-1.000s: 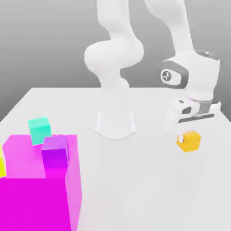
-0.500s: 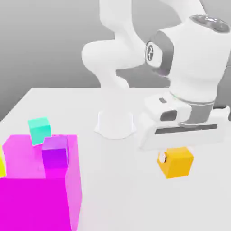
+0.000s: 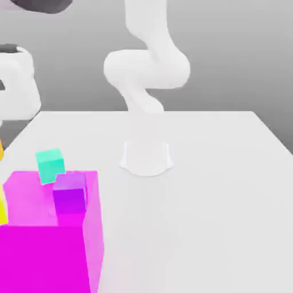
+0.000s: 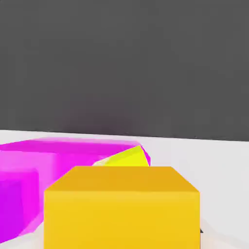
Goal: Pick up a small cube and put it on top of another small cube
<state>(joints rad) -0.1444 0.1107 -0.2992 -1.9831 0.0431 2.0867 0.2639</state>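
Note:
The small cube point(image 4: 121, 209), plain orange-yellow, sits right in front of the hand camera. A sliver of the small cube point(image 3: 1, 150) also shows at the exterior view's left edge, off the table, just below my arm's white hand point(image 3: 16, 86). The gripper is shut on it. Beyond it lies the big magenta block point(image 4: 53, 155), with part of a yellow cube point(image 4: 127, 158) poking out beside it. That yellow cube point(image 3: 2, 213) appears as a thin strip at the exterior view's left edge, mostly cut off by the picture's edge.
A teal cube point(image 3: 50, 165) stands on the magenta block, at its back edge, and a purple cube point(image 3: 70, 193) sits against the block's upper face. The arm's white base point(image 3: 146, 157) stands mid-table. The white table point(image 3: 206, 217) stretches toward the exterior view's right.
The hand has swung from the exterior view's right, across the front of the table, to the far left edge, carrying the orange-yellow cube with it.

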